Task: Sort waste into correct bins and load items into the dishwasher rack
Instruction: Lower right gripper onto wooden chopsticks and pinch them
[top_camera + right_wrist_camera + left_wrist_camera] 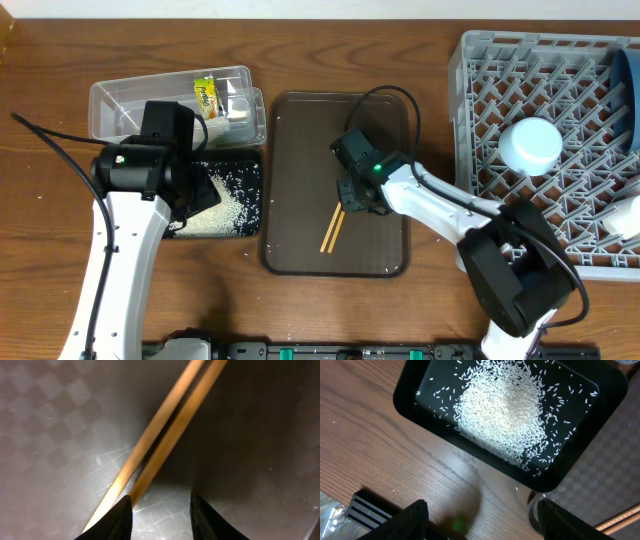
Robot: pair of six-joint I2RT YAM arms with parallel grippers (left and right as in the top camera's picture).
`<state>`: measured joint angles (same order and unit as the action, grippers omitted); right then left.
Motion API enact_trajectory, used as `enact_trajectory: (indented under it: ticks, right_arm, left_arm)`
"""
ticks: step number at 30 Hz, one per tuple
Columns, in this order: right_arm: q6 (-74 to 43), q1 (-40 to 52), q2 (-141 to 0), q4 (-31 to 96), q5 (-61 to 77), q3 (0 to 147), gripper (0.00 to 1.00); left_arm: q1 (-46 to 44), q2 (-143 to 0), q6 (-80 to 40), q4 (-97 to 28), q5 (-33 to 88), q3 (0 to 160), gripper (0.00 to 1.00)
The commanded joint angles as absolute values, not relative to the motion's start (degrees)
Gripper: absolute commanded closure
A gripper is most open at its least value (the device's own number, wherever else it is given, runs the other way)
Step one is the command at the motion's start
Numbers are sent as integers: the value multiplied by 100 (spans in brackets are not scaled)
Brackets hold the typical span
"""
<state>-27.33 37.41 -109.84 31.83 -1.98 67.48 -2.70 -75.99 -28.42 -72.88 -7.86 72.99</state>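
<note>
Currently: right gripper low over chopsticks on brown tray, left gripper spread beside rice tray

Right gripper (pixel 161 507) sits low over the brown serving tray (pixel 300 150), at the upper end of the chopsticks (pixel 332 230). In the wrist view its fingers (pixel 117 520) are parted. Bare tray surface shows in the gap and nothing is clamped. The two sticks lie flat on the tray, side by side with a narrow gap between them. Their near ends run up to the finger on the left of that view; cannot tell if it touches them.

Left gripper (pixel 482 520) hangs over the wooden table (pixel 380 450), just beside the black tray (pixel 407 402). Its jaws are wide apart with nothing between them. Rice (pixel 505 410) is piled in the middle of the black tray, with loose grains scattered around the pile inside the rim. From overhead, this tray sits just beside the brown tray's left edge.

Clear tub (pixel 120 100) is behind the black tray. It holds the yellow-green wrapper (pixel 205 95) and the white tissue (pixel 237 108), next to each other at its right end.

Dishwasher rack (pixel 480 80) is at the far right, well apart from the chopsticks. A white cup (pixel 530 145) sits near its middle. The dark-blue bowl (pixel 626 70) stands on edge at the far corner, cut off by the frame.
</note>
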Motion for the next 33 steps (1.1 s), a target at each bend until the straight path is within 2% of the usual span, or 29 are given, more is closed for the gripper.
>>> enact_trajectory:
  ticks: [1,15,16,17,19,21,22,25,27,33]
  right_arm:
    - [-3076,3844,-11120,3155,-327,6751,64]
    - [-2886,3905,-11089,3166,-45,7120,62]
    - [-2818,3927,-11089,3142,130,7253,60]
    - [-2685,3948,-11089,3039,421,7365,54]
    - [-2353,3992,-11089,2801,998,7467,52]
    - [-2285,4021,-11089,2648,1323,7478,61]
    - [-2292,4021,-11089,2622,1337,7478,71]
    - [-2309,4018,-11089,2386,1343,7478,82]
    - [-2255,4016,-11089,2137,1452,7478,99]
    - [-2158,4104,-11104,1695,1940,7478,99]
  left_arm:
    - [-242,-7585,-2768,-7284,-792,7330,28]
    - [-242,-7588,-2768,-7279,-792,7330,27]
    - [-242,-7588,-2770,-7279,-790,7330,27]
    - [-242,-7588,-2770,-7282,-790,7330,27]
    - [-244,-7588,-2766,-7282,-738,7330,27]
    - [-244,-7592,-2766,-7273,-569,7330,27]
    - [-244,-7599,-2751,-7262,-497,7330,27]
    - [-244,-7640,-2661,-7238,-416,7310,28]
    - [-244,-7662,-2661,-7207,-403,7273,27]
    - [-244,-7673,-2663,-7168,-403,7247,28]
